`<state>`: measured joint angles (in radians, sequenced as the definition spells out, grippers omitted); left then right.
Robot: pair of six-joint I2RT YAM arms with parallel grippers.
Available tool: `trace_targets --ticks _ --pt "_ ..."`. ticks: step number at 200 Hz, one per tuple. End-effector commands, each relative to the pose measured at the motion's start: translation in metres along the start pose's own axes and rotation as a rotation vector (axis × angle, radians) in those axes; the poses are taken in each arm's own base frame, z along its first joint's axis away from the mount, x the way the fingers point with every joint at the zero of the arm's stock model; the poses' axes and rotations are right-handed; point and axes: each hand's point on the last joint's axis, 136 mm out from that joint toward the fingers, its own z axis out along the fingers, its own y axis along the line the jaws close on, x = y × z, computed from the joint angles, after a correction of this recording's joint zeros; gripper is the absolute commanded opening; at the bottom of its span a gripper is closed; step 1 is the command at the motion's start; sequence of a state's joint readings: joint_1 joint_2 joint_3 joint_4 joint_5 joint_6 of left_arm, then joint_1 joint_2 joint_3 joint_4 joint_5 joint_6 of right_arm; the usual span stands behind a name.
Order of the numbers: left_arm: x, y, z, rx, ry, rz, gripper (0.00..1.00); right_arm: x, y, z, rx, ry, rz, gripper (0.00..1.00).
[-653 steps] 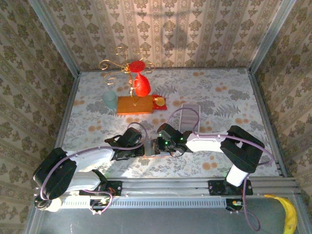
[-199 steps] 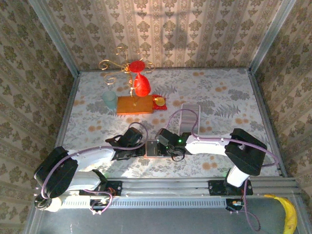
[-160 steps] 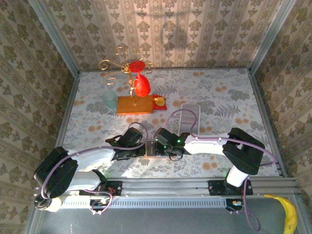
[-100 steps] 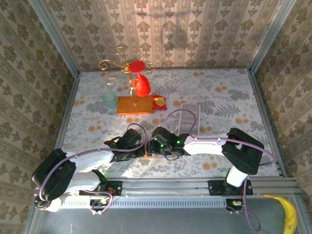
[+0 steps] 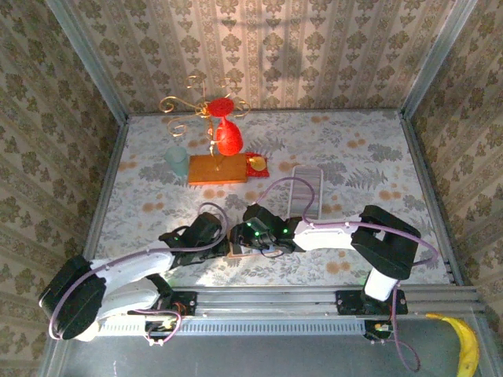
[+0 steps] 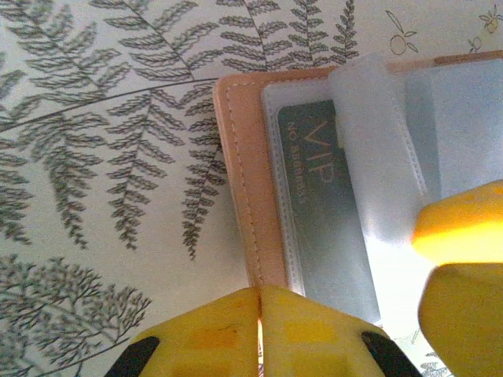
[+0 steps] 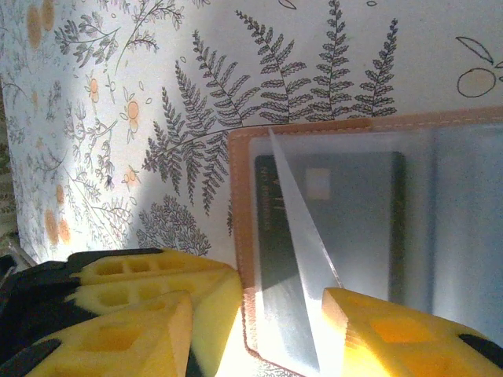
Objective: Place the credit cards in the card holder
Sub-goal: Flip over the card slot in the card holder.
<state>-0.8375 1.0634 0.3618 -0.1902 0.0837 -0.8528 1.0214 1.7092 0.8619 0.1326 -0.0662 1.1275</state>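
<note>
The card holder (image 6: pixel 240 181) lies open on the floral tablecloth, tan leather with clear plastic sleeves. One of the credit cards (image 6: pixel 322 204), dark grey-green and marked VIP, sits inside the left sleeve (image 7: pixel 346 212). My left gripper (image 6: pixel 259 292) is shut on the holder's near leather edge. My right gripper (image 7: pixel 259 306) stands open over the holder (image 7: pixel 240 204), its right finger against a lifted clear sleeve flap (image 7: pixel 302 298). From above, both grippers meet over the holder (image 5: pixel 236 253): the left gripper (image 5: pixel 220 238) and the right gripper (image 5: pixel 242 242).
At the back left stand an orange wooden block (image 5: pixel 218 169), a red goblet (image 5: pixel 226 137), a gold wire stand (image 5: pixel 189 106) and a pale cup (image 5: pixel 177 161). A long white tray (image 5: pixel 306 188) lies behind the right arm. A banana (image 5: pixel 468 345) rests outside the frame.
My right gripper has slid left over the holder and opened wider. The left arm has swung lower and further left, its gripper staying shut at the holder's edge.
</note>
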Motion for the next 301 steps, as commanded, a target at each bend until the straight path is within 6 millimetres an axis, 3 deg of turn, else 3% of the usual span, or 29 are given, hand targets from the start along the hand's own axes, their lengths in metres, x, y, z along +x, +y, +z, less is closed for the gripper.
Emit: trace_targets --ticks 1,47,96,146,171,207,225,257,283,301 --pt "0.006 0.018 -0.005 -0.074 -0.005 -0.020 0.12 0.004 0.004 0.005 -0.017 0.014 0.009 0.48" --pt "-0.003 0.039 -0.028 -0.156 -0.108 -0.046 0.12 0.003 0.015 0.007 -0.042 0.013 0.002 0.48" --pt "-0.018 0.060 -0.068 -0.264 -0.240 -0.079 0.12 0.005 0.030 0.012 -0.087 0.018 0.005 0.48" --pt "-0.034 0.062 -0.104 -0.250 -0.374 -0.122 0.13 0.004 0.085 0.014 -0.242 0.014 -0.055 0.49" --pt "-0.040 0.065 -0.123 -0.268 -0.427 -0.131 0.15 0.002 0.099 0.012 -0.283 0.008 -0.056 0.48" --pt "-0.045 0.065 -0.137 -0.257 -0.474 -0.124 0.19 -0.009 0.118 -0.014 -0.336 -0.036 -0.155 0.49" --pt "-0.046 0.056 -0.132 -0.219 -0.460 -0.107 0.22 -0.027 0.102 -0.039 -0.260 -0.097 -0.282 0.49" --pt "-0.047 0.031 -0.110 -0.118 -0.398 -0.065 0.34 -0.065 0.066 -0.109 -0.151 -0.247 -0.680 0.53" --pt "-0.047 0.011 -0.090 -0.052 -0.333 -0.032 0.43 -0.059 0.030 -0.150 0.010 -0.253 -1.243 0.56" --pt "-0.045 -0.002 -0.077 -0.014 -0.282 -0.004 0.49 -0.051 -0.008 -0.165 0.104 -0.147 -1.512 0.57"
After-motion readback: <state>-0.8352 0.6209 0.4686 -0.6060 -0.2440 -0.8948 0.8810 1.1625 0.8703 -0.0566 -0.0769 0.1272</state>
